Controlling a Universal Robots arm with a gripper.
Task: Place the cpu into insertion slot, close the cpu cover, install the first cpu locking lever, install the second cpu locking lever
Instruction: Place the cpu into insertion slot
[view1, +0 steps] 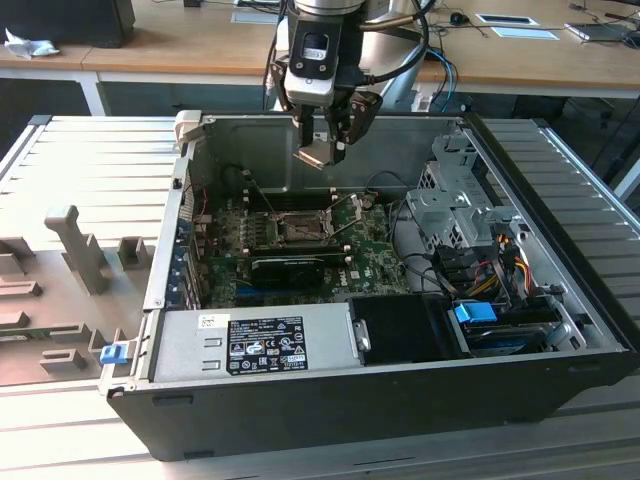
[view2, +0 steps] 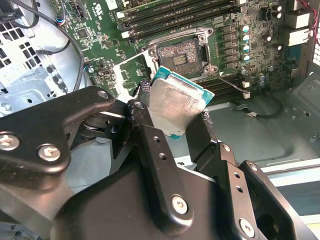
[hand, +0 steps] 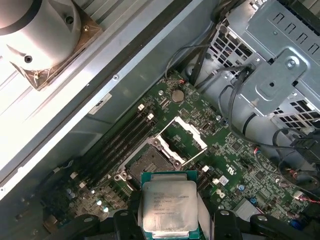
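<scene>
Beneath the gripper (view1: 322, 150) (view2: 175, 115) (hand: 169, 220), met first with the open computer case (view1: 330, 400), lying open side up on a ribbed grey table (view1: 80, 170). Hung over the far half of that case in the exterior view, fingertips pointing down into it. Straight under the gripper, saw the green board (view1: 365, 245) (view2: 100, 20) (hand: 240, 165) covering the case floor. Off to one side of the gripper, toward the exterior view's right, noted a grey metal drive cage (view1: 450, 200) (hand: 280, 60) with loose cables. Below and in front of the gripper, noted a grey power supply (view1: 260, 340) along the near wall. Between that supply and the spot under the fingertips, made out a long black card (view1: 300, 265) standing on the board.

Directly below the gripper, well apart from it, found the insertion slot (view1: 300, 228) (view2: 181, 55) (hand: 149, 162) with its brownish pin field bare. Beside the slot, saw the cpu cover (view2: 127, 75) (hand: 182, 137) swung up and open, and a thin locking lever (view2: 231, 80) angled away from one slot corner.

Closed partway, clamped the cpu (view1: 313, 155) (view2: 177, 102) (hand: 169, 205) by two opposite edges between both fingers (view2: 150, 145), its dull grey metal top turned toward both wrist views. Carried the cpu in the air, touching nothing but those fingers.
</scene>
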